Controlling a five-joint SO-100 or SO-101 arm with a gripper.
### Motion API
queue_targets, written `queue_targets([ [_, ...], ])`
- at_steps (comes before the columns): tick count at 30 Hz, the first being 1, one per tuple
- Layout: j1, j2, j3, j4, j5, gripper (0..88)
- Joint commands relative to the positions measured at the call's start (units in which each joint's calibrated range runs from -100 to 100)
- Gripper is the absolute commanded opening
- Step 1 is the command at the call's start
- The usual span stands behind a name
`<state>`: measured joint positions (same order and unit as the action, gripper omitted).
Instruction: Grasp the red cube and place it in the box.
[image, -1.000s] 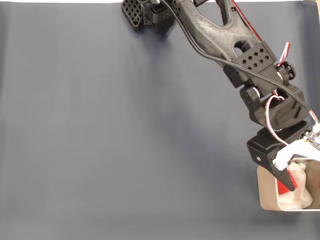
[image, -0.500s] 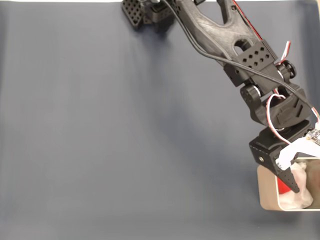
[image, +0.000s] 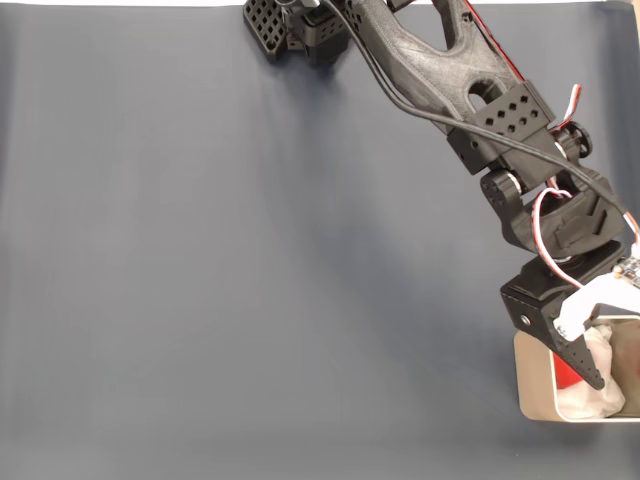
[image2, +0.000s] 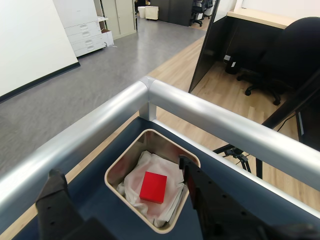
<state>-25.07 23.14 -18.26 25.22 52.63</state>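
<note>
And there it is: the red cube (image2: 153, 187) lies flat on the white lining inside the box (image2: 118, 167), directly below and between the spread fingers of the gripper (image2: 125, 200), which hangs empty and wide above it. From the fixed view the cube is mostly hidden behind the jaw, probably that red sliver at the box's left wall. The way out looks straight up.

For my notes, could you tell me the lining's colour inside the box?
White soft cloth lining, clearest in the wrist view.
</note>
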Motion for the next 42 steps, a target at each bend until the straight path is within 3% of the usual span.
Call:
queue_targets([
  [1, 0.4, -3.3, -0.5, -1.1, -0.3, 47.2],
  [3, 0.4, -3.4, -0.5, -1.0, -0.4, 42.1],
  [7, 1.0, -3.9, -0.1, -1.1, 0.1, 6.5],
  [9, 1.8, -4.9, 0.8, -1.1, 0.5, 0.0],
  [23, 17.3, -27.0, 20.5, -1.7, 0.6, 0.0],
  [36, 23.2, -77.1, 76.0, -1.0, -0.3, 0.0],
  [42, 23.2, -99.4, 94.2, 8.6, -1.6, 0.0],
])
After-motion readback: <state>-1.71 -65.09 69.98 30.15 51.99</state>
